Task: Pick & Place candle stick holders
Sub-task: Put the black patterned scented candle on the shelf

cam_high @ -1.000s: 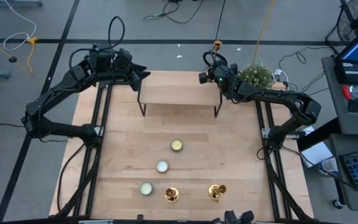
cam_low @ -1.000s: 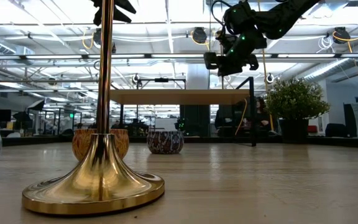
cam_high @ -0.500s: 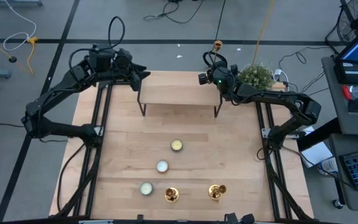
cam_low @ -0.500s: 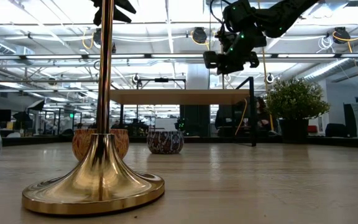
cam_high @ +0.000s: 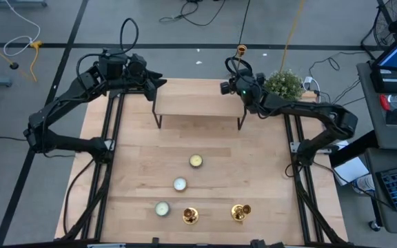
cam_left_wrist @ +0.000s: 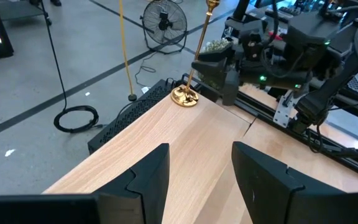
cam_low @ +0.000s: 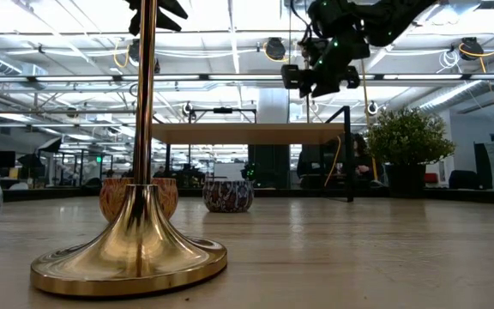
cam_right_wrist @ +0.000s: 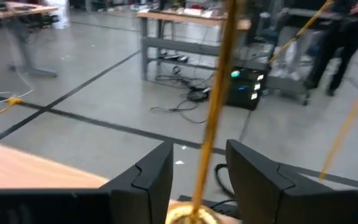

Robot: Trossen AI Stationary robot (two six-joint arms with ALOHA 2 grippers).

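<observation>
I had the right gripper (cam_high: 239, 84) up at the far right corner of the raised wooden shelf (cam_high: 198, 105), where one tall brass candlestick holder (cam_left_wrist: 194, 56) stood on its round base. Over the last second its fingers spread apart. In the right wrist view the stem (cam_right_wrist: 214, 112) ran between them with a gap on each side, so I judged the holder released and standing on its own. The gripper had also risen a little in the low view. That was one holder placed.

The other two candlestick holders (cam_high: 190, 215) (cam_high: 240, 212) sat near the front edge of the table (cam_high: 136, 172), beside three disc candles (cam_high: 179, 184). My left gripper (cam_high: 158, 81) waited at the shelf's far left corner, fingers parted and empty.
</observation>
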